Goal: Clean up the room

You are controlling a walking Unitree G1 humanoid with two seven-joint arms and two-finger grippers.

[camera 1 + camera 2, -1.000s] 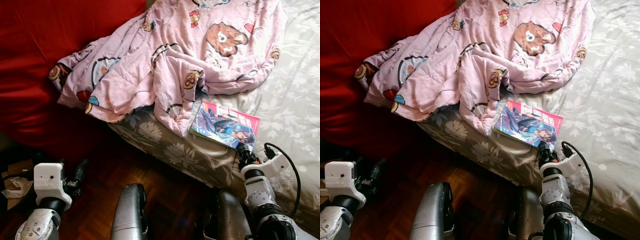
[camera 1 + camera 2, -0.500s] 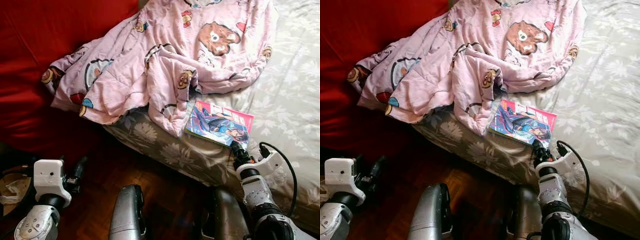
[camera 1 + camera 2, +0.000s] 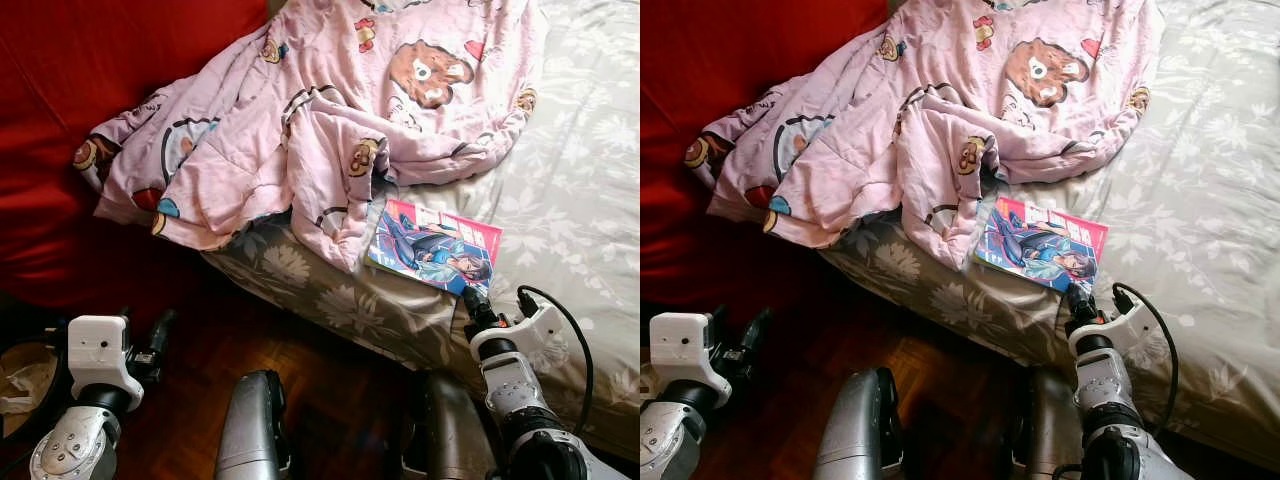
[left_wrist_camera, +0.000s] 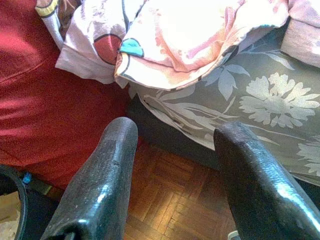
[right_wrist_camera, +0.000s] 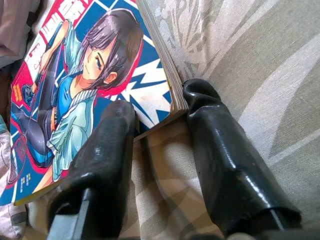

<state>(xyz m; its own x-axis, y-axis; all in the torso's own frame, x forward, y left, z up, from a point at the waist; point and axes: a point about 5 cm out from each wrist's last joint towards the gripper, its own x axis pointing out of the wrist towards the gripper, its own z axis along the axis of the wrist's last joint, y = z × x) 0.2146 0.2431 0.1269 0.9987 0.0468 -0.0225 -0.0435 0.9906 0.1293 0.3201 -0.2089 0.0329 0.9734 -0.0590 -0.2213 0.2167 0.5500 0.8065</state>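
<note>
A comic book (image 3: 435, 246) with a colourful cover lies near the edge of the bed (image 3: 580, 200), which has a grey floral sheet. A crumpled pink blanket (image 3: 330, 120) with bear prints is heaped beside it. My right gripper (image 3: 470, 303) is at the book's near corner. In the right wrist view the gripper (image 5: 159, 100) is open, its fingers (image 5: 107, 150) straddling the corner of the book (image 5: 90, 95). My left gripper (image 4: 175, 165) is open and holds nothing, high over the floor beside the bed.
A red sofa (image 3: 60, 150) stands to the left, with the blanket spilling over against it. Wooden parquet floor (image 3: 330, 380) runs between the sofa and the bed. A dark bin with crumpled paper (image 3: 20, 370) sits at the far left.
The whole picture has drifted a little, so the camera has moved. My right gripper stays at the book's near corner. The left arm keeps its place.
</note>
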